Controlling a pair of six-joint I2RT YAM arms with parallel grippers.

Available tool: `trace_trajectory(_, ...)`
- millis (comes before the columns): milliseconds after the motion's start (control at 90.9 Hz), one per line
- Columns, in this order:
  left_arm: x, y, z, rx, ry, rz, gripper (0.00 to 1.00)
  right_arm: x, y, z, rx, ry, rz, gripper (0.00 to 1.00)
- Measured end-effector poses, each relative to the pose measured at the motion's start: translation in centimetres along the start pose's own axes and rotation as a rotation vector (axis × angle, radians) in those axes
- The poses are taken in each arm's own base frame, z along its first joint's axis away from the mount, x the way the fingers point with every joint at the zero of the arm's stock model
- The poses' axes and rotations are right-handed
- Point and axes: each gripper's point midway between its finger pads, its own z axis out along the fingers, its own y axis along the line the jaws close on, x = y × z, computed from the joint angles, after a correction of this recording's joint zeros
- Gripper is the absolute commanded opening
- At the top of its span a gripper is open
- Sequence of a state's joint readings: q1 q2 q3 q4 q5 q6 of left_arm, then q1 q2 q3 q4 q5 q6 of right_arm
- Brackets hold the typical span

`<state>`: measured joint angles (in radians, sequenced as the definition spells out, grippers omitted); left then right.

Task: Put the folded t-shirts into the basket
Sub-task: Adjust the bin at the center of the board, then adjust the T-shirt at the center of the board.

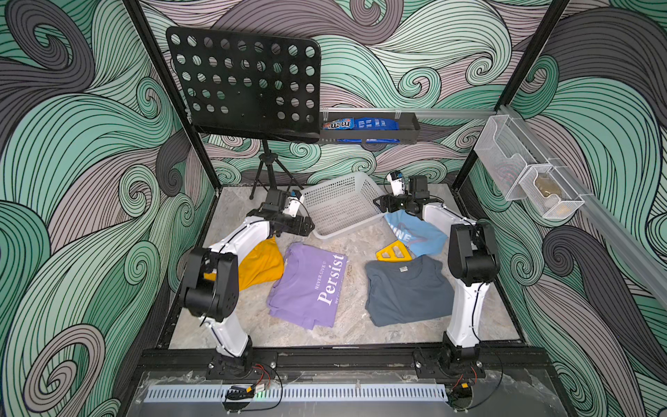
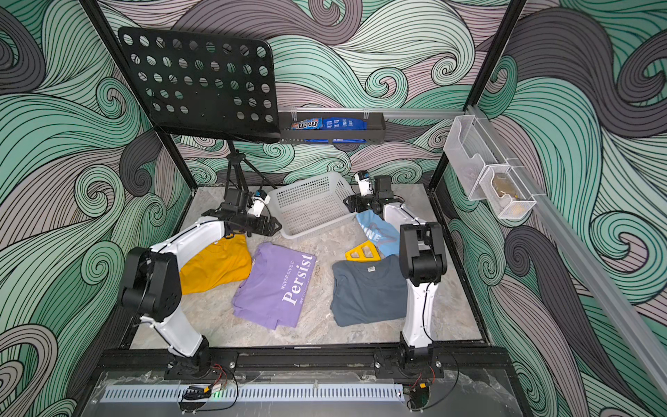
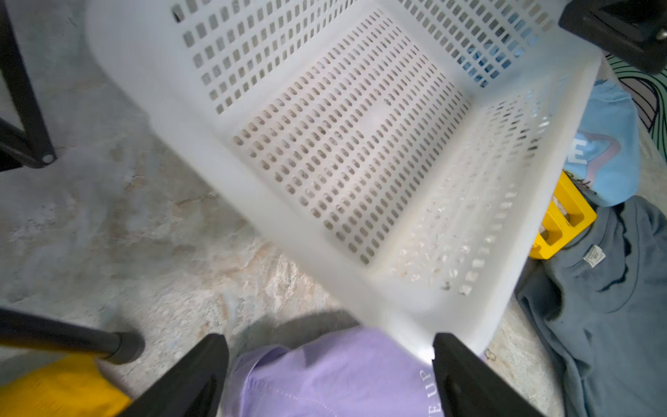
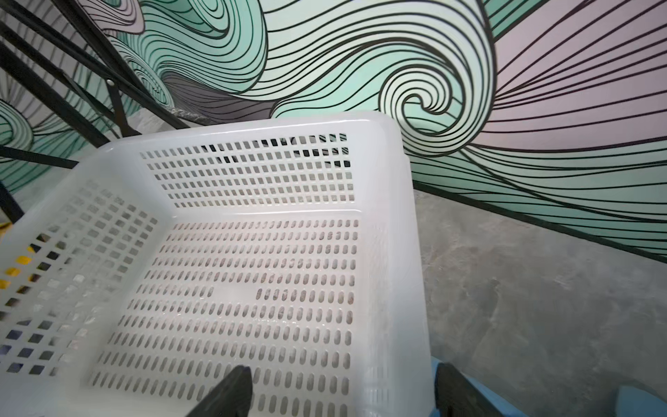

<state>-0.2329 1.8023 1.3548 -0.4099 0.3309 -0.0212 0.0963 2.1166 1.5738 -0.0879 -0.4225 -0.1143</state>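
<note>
The basket point(image 1: 335, 189) sits empty between the two arms, and I judge the coming move turns on how its walls lie against each pair of fingers. The right fingers point(image 4: 231, 393) stand apart astride the basket's side wall, one inside over the perforated bottom and one outside, so closing them would pinch that wall. The left fingers point(image 3: 202, 364) are also apart and hold nothing. The basket's near corner is just beside one of them, not between them, and the lilac shirt point(image 3: 325, 379) lies below the gap. The left wrist view is blurred, so I cannot tell whether that corner touches the finger, or whether the basket sits flat or tipped. All four shirts lie on the table point(image 1: 361, 332) outside the basket. The blue shirt point(image 1: 418, 234) is just under the right fingers, and the yellow shirt point(image 1: 261, 265) is behind the left fingers, toward that arm's base. The grey shirt point(image 1: 408, 292) is farther back on the right arm's side. The lilac one's long axis runs from the left fingers back toward the arm bases, so the left arm is the nearer for it.
</note>
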Motion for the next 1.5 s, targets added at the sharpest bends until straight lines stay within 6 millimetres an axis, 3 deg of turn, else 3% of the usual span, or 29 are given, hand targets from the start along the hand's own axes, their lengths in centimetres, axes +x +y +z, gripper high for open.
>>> trace_trajectory(121,-1.0,0.6,2.0,-0.008,0.060,-0.050,0.86,1.1,1.5,0.1,-0.054,0.035,0.015,0.79)
trace_trajectory(275,0.2,1.6,3.7,-0.020,0.145,-0.087,0.85,2.8,3.7,-1.6,-0.107,0.073,0.034,0.79)
trace_trajectory(407,1.5,2.0,3.7,-0.044,0.195,-0.084,0.84,4.1,5.7,-3.3,-0.145,0.103,0.034,0.79)
trace_trajectory(550,1.9,2.4,3.6,-0.068,0.212,-0.051,0.85,5.1,6.5,-4.2,-0.160,0.133,0.027,0.83)
trace_trajectory(737,0.9,2.6,2.5,-0.093,0.209,0.013,0.90,4.5,4.8,-6.3,-0.129,0.122,0.012,0.86)
trace_trajectory(880,-0.4,2.3,-0.4,-0.127,0.173,0.093,0.98,2.9,2.5,-11.1,-0.055,0.069,-0.056,0.87)
trace_trajectory(957,-1.2,1.4,-3.1,-0.130,0.132,0.149,0.97,3.4,2.6,-13.6,-0.024,0.071,-0.128,0.86)
trace_trajectory(1090,0.0,-2.0,-7.5,-0.056,0.083,0.244,0.93,7.7,3.9,-16.4,-0.014,0.149,-0.211,0.85)
trace_trajectory(1167,2.2,-5.4,-8.4,0.028,0.087,0.312,0.92,10.7,2.5,-18.3,0.020,0.202,-0.193,0.84)
trace_trajectory(1310,7.9,-13.0,-6.6,0.204,0.183,0.484,0.91,15.8,-2.2,-21.9,0.172,0.292,-0.152,0.82)
trace_trajectory(1497,12.8,-21.7,-3.3,0.346,0.249,0.745,0.86,22.7,-2.4,-22.8,0.233,0.455,-0.172,0.75)
